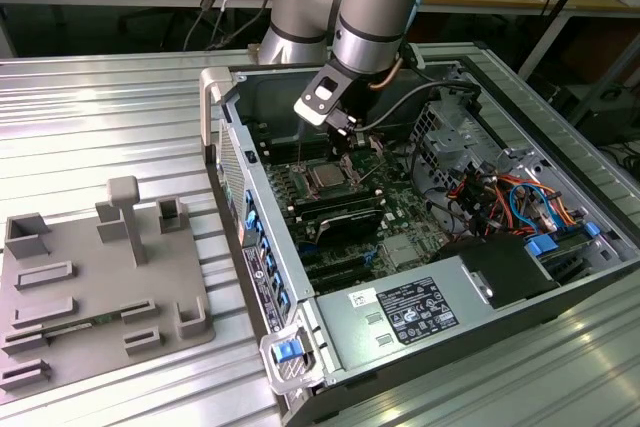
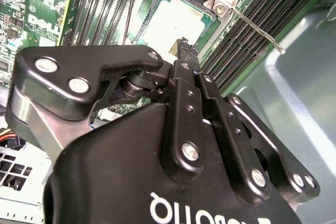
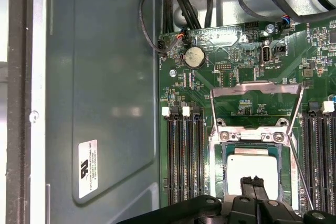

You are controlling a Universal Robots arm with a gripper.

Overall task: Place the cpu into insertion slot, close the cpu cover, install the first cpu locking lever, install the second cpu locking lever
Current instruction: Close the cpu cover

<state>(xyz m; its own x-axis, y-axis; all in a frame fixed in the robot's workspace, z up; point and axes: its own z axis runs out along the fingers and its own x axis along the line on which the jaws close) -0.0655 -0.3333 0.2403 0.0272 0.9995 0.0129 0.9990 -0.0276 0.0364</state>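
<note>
first wrist view: pincer [image 3: 253, 180] closed on itself, holding nothing, right over the cpu [image 3: 247, 163], seated in the insertion slot [image 3: 216, 166]. beyond it the cpu cover [image 3: 257, 88] stands open. chip looks light, stiff, fragile; i'd grip its edges only.

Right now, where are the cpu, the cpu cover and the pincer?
cpu [image 3: 251, 163], first wrist view, on its silvery top.
cpu cover [image 3: 257, 88], first wrist view, on the frame's bar opposite the hinge.
pincer [image 3: 252, 182], first wrist view, midway between its fingertips, over the cpu.
</note>
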